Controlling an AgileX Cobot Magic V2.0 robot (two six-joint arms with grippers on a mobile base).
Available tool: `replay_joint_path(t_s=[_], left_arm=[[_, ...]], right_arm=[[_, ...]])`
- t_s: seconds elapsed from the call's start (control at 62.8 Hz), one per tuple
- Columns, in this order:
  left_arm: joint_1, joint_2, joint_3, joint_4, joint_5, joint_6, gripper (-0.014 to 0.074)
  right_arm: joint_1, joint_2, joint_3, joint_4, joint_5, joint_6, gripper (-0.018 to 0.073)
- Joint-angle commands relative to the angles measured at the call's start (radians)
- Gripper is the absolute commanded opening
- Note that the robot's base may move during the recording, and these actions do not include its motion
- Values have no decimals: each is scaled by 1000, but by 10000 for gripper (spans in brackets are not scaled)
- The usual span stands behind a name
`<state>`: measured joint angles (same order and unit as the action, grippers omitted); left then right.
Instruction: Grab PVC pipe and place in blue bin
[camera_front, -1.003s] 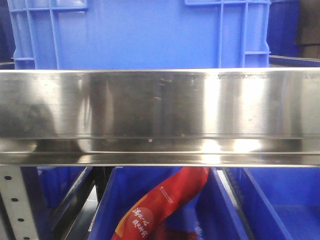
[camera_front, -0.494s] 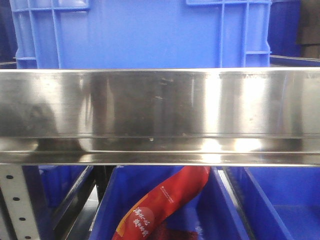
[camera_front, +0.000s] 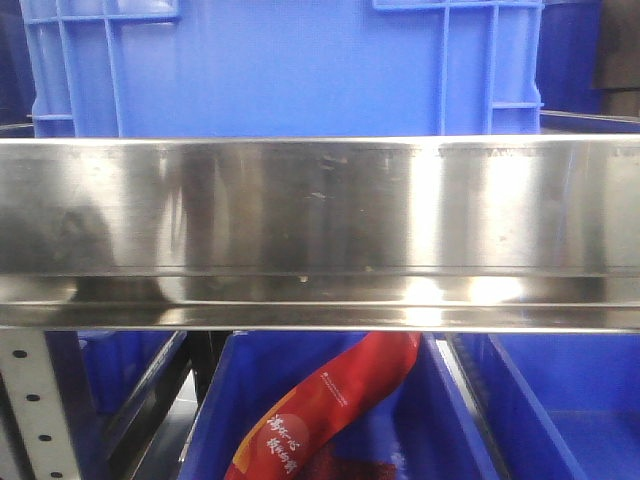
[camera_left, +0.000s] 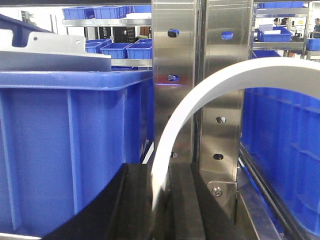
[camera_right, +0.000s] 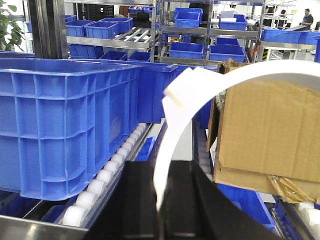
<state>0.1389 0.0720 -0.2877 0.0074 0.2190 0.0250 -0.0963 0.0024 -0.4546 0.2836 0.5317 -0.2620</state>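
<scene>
No PVC pipe shows in any view. A large blue bin (camera_front: 280, 65) stands on the shelf above the steel beam in the front view. In the left wrist view my left gripper (camera_left: 162, 210) has its black jaws close together, with a thin white curved band (camera_left: 200, 95) rising from between them. A blue bin (camera_left: 65, 150) is close on its left. In the right wrist view my right gripper (camera_right: 161, 210) is likewise shut around a white curved band (camera_right: 175, 135). A blue bin (camera_right: 65, 125) stands on rollers to its left.
A wide stainless shelf beam (camera_front: 320, 220) fills the front view, with lower blue bins and a red package (camera_front: 330, 400) beneath it. A steel upright (camera_left: 200, 75) stands just ahead of the left gripper. A cardboard box (camera_right: 270, 130) sits right of the right gripper, and white rollers (camera_right: 100, 180) on its left.
The front view had shifted very slightly by one second ago. Nothing else has visibly changed.
</scene>
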Motion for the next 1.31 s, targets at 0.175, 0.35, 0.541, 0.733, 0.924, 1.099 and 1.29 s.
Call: replay_joint_path(t_s=[0.175,0.35,0.541,0.733,0.924,1.099,1.29], left_arm=[[1,-4,-2,1,-27,1,-111],[1,-4,-2,1,-27,1,-111],[1,-4,-2,1,-27,1,-111],[1,-4,-2,1,-27,1,-111],[1,-4,-2,1,-27,1,-111],[1,-5,-2,1,-35,1,-111],[1,-5,-2,1,-41,1,-111]], right_arm=[[-1,-2,2,-1,-30,-2,-168],[-1,-2,2,-1,-30,-2,-168],[-1,-2,2,-1,-30,-2,-168],[-1,-2,2,1,-49,-2,-168],[-1,-2,2,1,-45,-2,-168],[-1,-2,2,4,-46,-2,-168],[-1,-2,2,4,-54,-2,-168]])
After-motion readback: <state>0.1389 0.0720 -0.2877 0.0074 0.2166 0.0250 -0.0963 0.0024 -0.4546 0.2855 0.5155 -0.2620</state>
